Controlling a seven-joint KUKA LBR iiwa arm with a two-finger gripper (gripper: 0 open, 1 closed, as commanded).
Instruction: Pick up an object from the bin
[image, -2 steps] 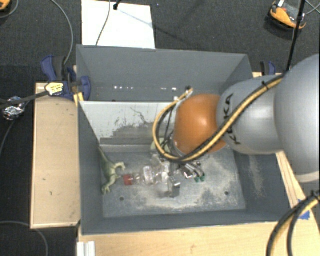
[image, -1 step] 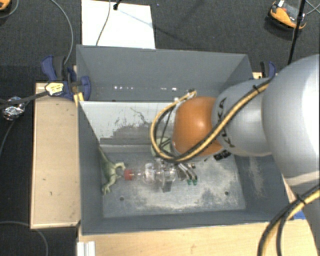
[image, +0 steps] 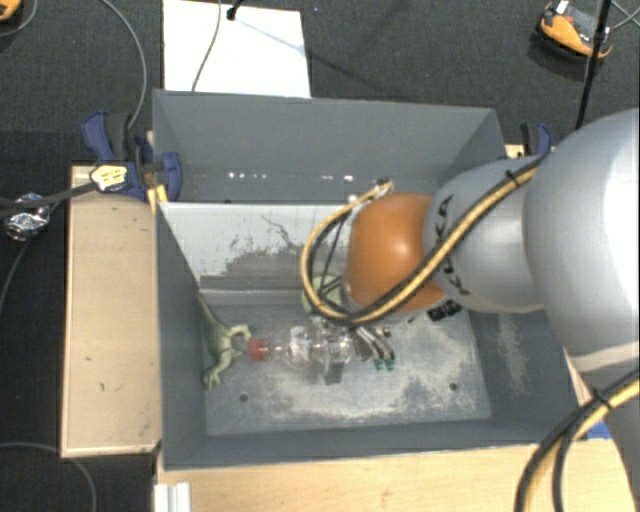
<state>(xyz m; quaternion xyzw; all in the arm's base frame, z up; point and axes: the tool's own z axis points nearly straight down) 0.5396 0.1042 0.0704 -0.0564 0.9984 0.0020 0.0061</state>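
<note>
Gripper: low over the centre floor of the bin; whether spread or pressed together cannot be told.
Nearest thing: clear bottle-like item with red cap, lying just left of the gripper.
Other thing: green toy figure, further left.
Posture: wrist pointed down, probably for a centre pick.
Writing: black letters on the arm, likely "KUKA".

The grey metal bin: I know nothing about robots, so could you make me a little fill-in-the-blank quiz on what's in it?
1. The small plastic toy lizard lying near the left wall of the grey metal bin is ____ in colour.
2. The clear plastic bottle beside it has a ____ cap.
3. The rounded cover on the arm, just above the gripper, is ____.

Missing words: green; red; orange.
</note>
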